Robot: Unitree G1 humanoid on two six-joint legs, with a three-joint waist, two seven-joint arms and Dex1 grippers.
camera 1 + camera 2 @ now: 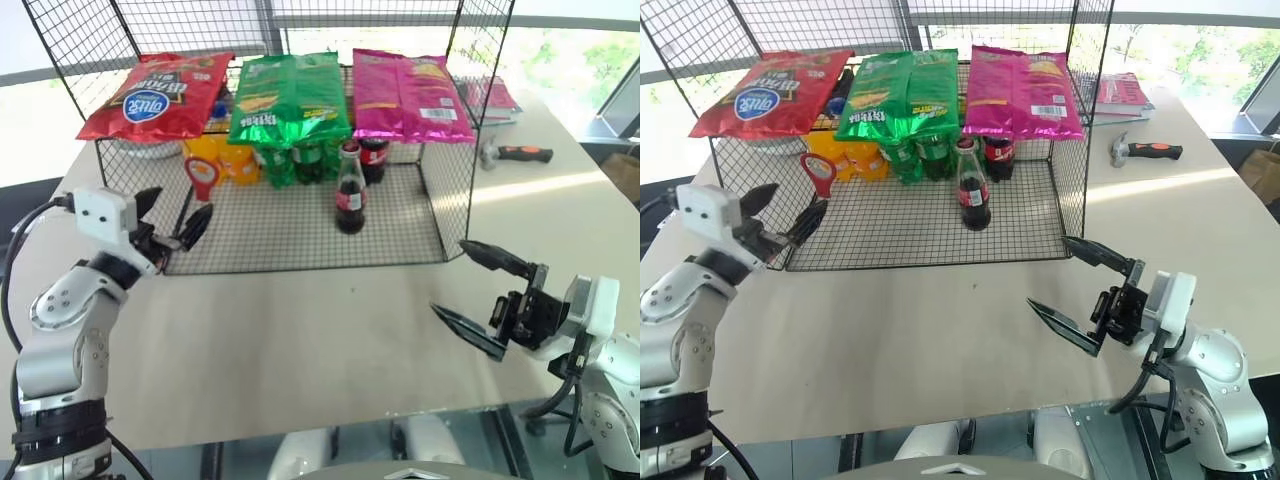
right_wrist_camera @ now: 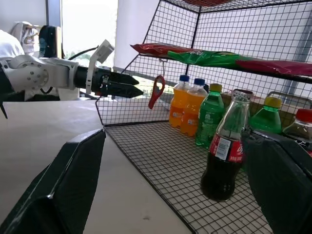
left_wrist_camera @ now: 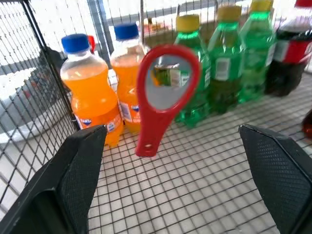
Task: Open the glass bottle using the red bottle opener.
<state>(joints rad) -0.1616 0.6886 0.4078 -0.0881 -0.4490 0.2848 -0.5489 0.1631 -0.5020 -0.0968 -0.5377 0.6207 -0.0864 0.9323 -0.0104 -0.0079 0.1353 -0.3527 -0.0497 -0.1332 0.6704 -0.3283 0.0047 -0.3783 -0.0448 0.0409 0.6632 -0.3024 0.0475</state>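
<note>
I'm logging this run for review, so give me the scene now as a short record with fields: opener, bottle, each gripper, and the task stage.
opener: flat red bottle opener with ring head, hanging ring-up inside the wire rack, before the orange soda bottles
bottle: slim clear-glass cola bottle, red label, upright on the rack floor, cap on
left gripper: open, facing the opener, not touching
right gripper: open, empty, over the table
stage: nothing grasped yet

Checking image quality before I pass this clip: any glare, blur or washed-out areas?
Left eye view: windows behind the wire rack blown out white. Left wrist view: red bottle opener softly blurred, its pale centre glaring. Right wrist view: bright window washes out the background; glass bottle readable.
</note>
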